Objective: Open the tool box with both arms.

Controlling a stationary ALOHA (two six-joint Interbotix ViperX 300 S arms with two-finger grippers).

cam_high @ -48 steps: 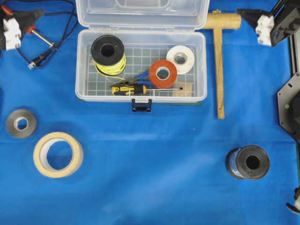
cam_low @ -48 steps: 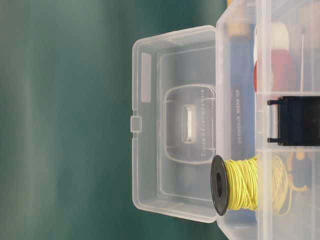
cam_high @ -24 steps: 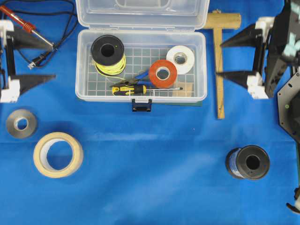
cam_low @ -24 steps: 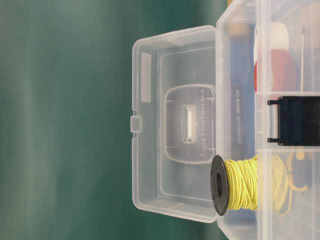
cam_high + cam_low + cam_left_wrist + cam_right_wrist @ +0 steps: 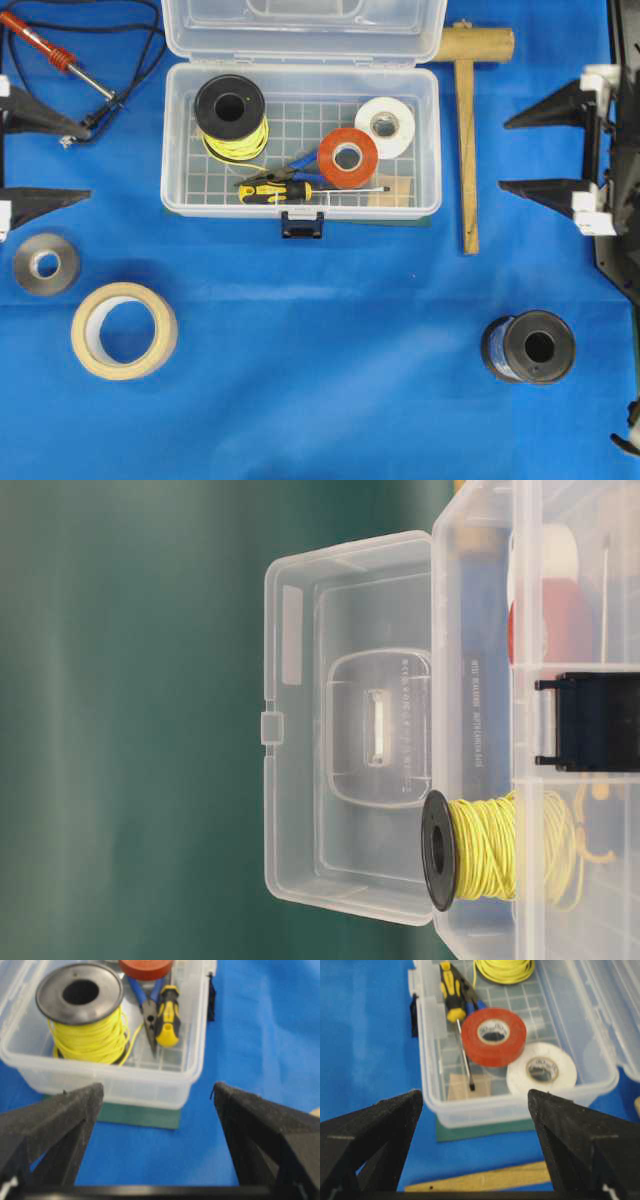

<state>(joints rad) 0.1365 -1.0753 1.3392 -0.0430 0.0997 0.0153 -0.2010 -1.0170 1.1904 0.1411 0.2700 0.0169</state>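
We see the box [image 5: 300, 140], a clear plastic rectangular case, lying open on the blue bench near the far edge. Its lid [image 5: 303, 27] is swung back past the rear wall; the table-level view shows the lid [image 5: 345, 725] standing up with its moulded handle recess facing us. A small dark latch [image 5: 302, 223] hangs at the middle of the front wall. The base has a grid pattern. Both arms sit clear of the box: the left gripper [image 5: 45, 160] well to its left, the right gripper [image 5: 545, 150] well to its right, each with its 2 pointed black jaws spread wide and holding nothing.
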